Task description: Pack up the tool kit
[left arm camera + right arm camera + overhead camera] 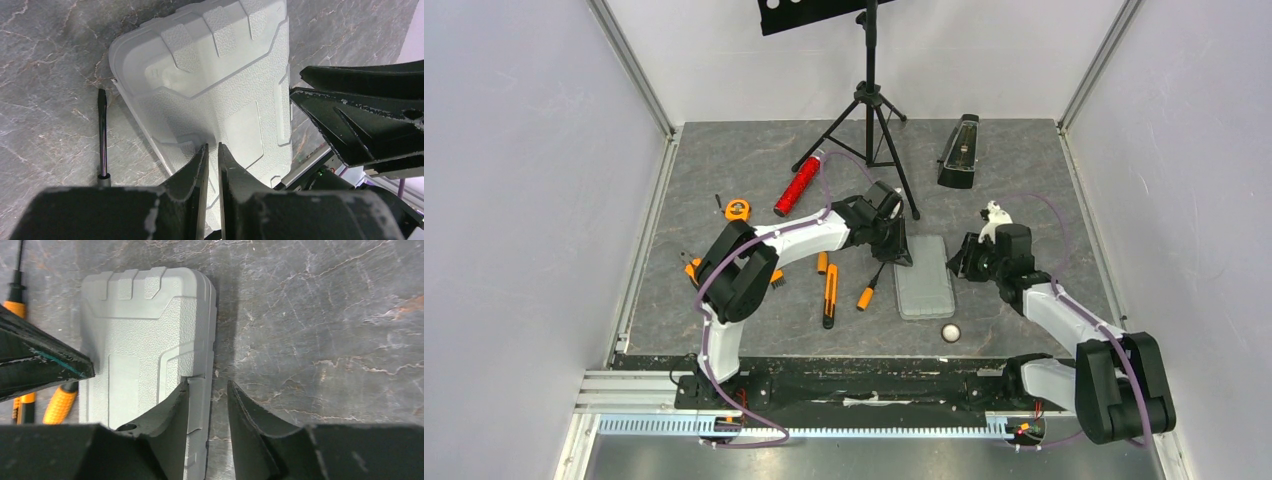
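Closest to the lens on the left wrist are the left fingers [192, 182], squeezed down to a thin slit with their tips over the lid, in from one long edge of the grey case [225, 75]. Honestly can't tell if they're touching it or just hovering there. Right fingers [172, 410] sit half spread over the opposite long edge, one on the lid, the other out over bare surface [325, 340], with the case's rim in the gap, not clamped on anything as far as I can see. Case lies flat and shut, between the two arms. So progress-wise: basically zero, I reckon. Screwdriver [866, 296] is just beside the case on the left arm's side, knife [830, 298] a bit further that way, tape measure [737, 209] well off beyond them. Lid needs opening first, then every tool has to go in.
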Tool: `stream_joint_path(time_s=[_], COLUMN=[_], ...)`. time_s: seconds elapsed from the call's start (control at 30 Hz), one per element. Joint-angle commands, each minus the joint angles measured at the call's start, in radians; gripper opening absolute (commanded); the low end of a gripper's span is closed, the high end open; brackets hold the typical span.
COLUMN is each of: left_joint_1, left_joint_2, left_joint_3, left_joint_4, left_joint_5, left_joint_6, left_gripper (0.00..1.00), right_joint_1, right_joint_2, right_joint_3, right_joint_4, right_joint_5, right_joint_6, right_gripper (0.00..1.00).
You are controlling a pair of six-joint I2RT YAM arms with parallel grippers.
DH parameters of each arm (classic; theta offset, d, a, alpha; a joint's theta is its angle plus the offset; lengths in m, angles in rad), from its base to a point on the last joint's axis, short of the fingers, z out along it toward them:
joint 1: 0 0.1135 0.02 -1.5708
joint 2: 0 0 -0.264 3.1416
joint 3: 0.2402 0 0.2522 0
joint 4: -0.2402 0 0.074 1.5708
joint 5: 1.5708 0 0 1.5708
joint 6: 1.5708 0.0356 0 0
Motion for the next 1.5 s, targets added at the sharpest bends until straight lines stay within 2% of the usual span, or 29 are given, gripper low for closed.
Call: stream_joint_path(time_s=[0.0,0.1,0.2,0.4,0.5,0.6,0.73,0.9,1.1,1.37,1.47], left_joint_1=[-0.008,-0.007,0.003,0.027,0.029,0.029,0.026,0.023,0.023,0.023,0.023], left_joint_2=[0.052,0.061,0.057,0.062,0.05,0.038,0.042,0.047,0.045,0.048,0.053], left_joint_3=[0.008,0.007,-0.013,-0.04,-0.053,-0.047,-0.023,-0.015,-0.017,-0.014,-0.01], left_joint_4=[-0.092,-0.111,-0.105,-0.098,-0.08,-0.069,-0.062,-0.056,-0.055,-0.053,-0.053], left_joint_5=[-0.069,-0.081,-0.085,-0.092,-0.094,-0.089,-0.072,-0.061,-0.058,-0.055,-0.049], left_joint_6=[0.053,0.056,0.054,0.054,0.051,0.049,0.044,0.038,0.04,0.04,0.04], left_gripper=[0.18,0.16,0.15,0.13,0.14,0.15,0.16,0.17,0.17,0.17,0.17], right_joint_1=[0.061,0.096,0.097,0.101,0.097,0.067,0.011,-0.019,-0.072,-0.109,-0.111], right_joint_2=[0.032,0.041,0.042,0.073,0.035,-0.048,-0.104,-0.097,-0.055,-0.002,0.018], right_joint_3=[0.022,0.043,0.04,0.022,0.023,0.051,0.093,0.038,-0.062,-0.123,-0.143], right_joint_4=[-0.238,-0.27,-0.279,-0.274,-0.251,-0.225,-0.196,-0.025,0.177,0.208,0.217], right_joint_5=[0.405,0.55,0.616,0.623,0.6,0.496,0.322,0.012,-0.173,-0.183,-0.176], right_joint_6=[-0.114,-0.113,-0.109,-0.088,-0.077,-0.066,-0.058,0.001,0.101,0.091,0.093], right_gripper=[0.33,0.25,0.18,0.16,0.16,0.19,0.3,0.41,0.39,0.32,0.25])
